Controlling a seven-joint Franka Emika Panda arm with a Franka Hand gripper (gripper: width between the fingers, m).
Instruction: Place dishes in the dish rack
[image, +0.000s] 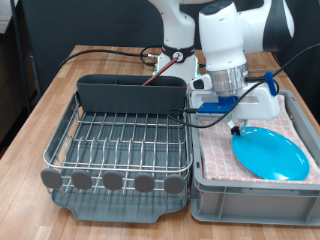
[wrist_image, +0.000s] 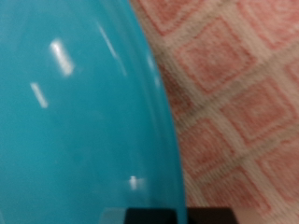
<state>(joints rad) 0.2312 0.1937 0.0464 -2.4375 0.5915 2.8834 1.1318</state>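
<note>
Gripper (image: 235, 128) is right at the plate's (image: 270, 153) rim inside the grey bin (image: 255, 190), on pink checked cloth (wrist_image: 243, 84); it's shut on the rim; dish rack (image: 120, 140) sits just beside the bin

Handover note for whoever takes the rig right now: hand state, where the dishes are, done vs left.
Hand: down over the grey bin, right at the upper edge of the light-blue plate. Fingers are shut on the plate's rim; plate held.
Plate: tilted in the bin on the pink checked cloth; its rim fills the wrist view.
Dish rack: at the exterior view's left of the bin; no dishes visible on its wire grid.
Mug: not visible in either view.
Done: a utensil in the rack's cutlery holder.
Left: the plate, at least.
</note>
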